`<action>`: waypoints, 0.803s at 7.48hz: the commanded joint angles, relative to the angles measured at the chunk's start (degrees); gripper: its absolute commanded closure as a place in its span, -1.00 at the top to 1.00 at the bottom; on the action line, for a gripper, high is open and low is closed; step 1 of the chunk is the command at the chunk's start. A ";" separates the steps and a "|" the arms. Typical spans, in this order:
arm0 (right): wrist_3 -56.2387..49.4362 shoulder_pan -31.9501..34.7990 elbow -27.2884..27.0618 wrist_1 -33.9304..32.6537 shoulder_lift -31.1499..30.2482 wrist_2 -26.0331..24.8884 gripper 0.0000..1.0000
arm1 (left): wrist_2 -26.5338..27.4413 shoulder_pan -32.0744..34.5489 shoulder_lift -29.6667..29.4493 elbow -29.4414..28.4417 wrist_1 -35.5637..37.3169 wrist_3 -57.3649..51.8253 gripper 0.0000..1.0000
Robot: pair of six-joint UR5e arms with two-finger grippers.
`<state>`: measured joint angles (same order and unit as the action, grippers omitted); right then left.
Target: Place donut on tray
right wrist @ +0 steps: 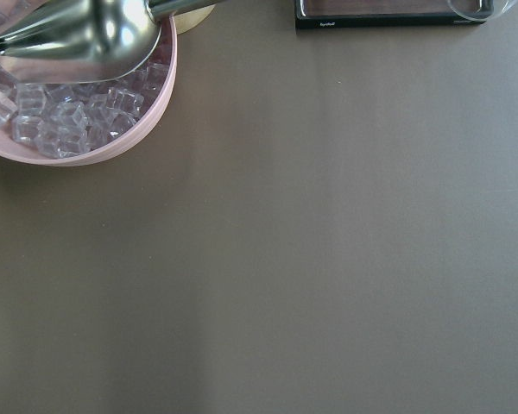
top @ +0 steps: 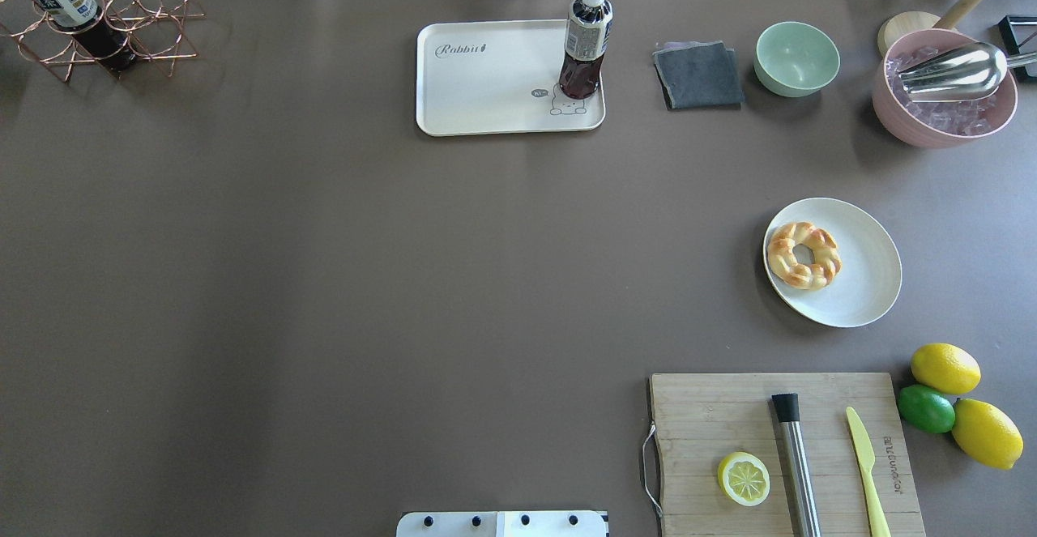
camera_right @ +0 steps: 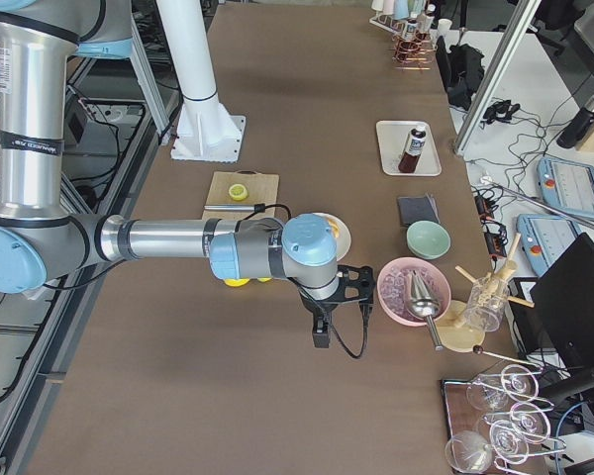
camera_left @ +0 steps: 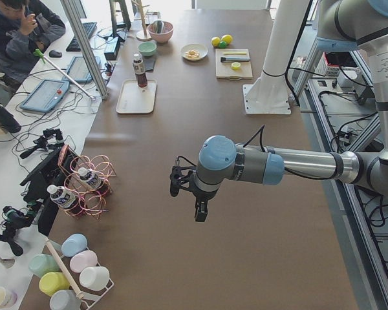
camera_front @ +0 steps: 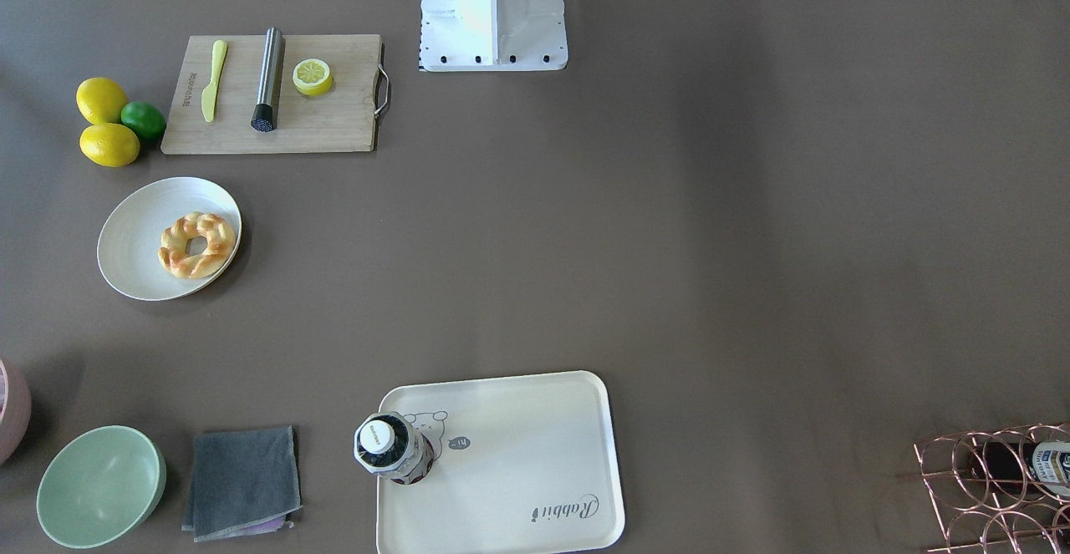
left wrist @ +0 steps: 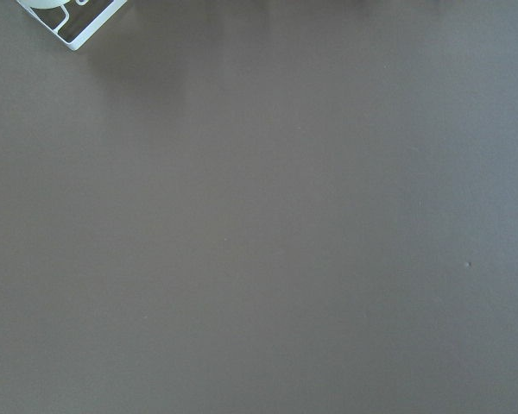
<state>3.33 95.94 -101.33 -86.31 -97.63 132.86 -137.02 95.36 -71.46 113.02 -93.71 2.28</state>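
Observation:
The golden braided donut (camera_front: pixel 196 245) lies on a round white plate (camera_front: pixel 125 270) on the robot's right side; it also shows in the overhead view (top: pixel 804 255). The cream "Rabbit" tray (camera_front: pixel 518 454) sits at the table's far edge (top: pixel 486 75), with a dark drink bottle (top: pixel 585 43) standing on its corner. My left gripper (camera_left: pixel 199 212) hangs over bare table far from both, and shows only in the left side view. My right gripper (camera_right: pixel 322 334) hangs near the pink ice bowl, and shows only in the right side view. I cannot tell whether either is open or shut.
A wooden cutting board (top: pixel 782 452) holds a lemon half (top: pixel 743 478), a steel muddler and a yellow knife. Lemons and a lime (top: pixel 926 408) lie beside it. A grey cloth (top: pixel 698 75), green bowl (top: pixel 797 57), pink ice bowl with scoop (top: pixel 944 87) and copper bottle rack (top: pixel 97 23) line the far edge.

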 commanded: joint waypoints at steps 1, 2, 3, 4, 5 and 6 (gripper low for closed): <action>0.09 0.03 -0.36 0.00 -0.11 0.38 1.00 | 0.00 0.00 0.18 -0.08 0.02 0.00 0.96; 0.09 0.03 -0.45 0.00 -0.11 0.56 1.00 | 0.00 0.00 0.18 -0.08 0.02 0.00 0.96; 0.09 0.03 -0.45 0.00 -0.11 0.56 1.00 | 0.09 0.00 0.35 -0.08 0.02 0.00 0.96; 0.09 -0.05 -0.36 0.00 -0.11 0.47 1.00 | 3.05 0.00 0.87 0.09 -0.07 0.00 0.96; 0.09 -0.05 -0.45 0.00 -0.11 0.56 1.00 | 3.60 0.00 0.97 0.18 -0.07 0.09 0.96; 0.09 -0.05 -0.36 0.00 -0.19 0.56 1.00 | 3.52 0.09 1.49 0.27 -0.16 -0.26 0.96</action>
<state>3.43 95.91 -101.73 -86.31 -97.74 133.38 -134.32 95.37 -70.63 113.13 -93.77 2.31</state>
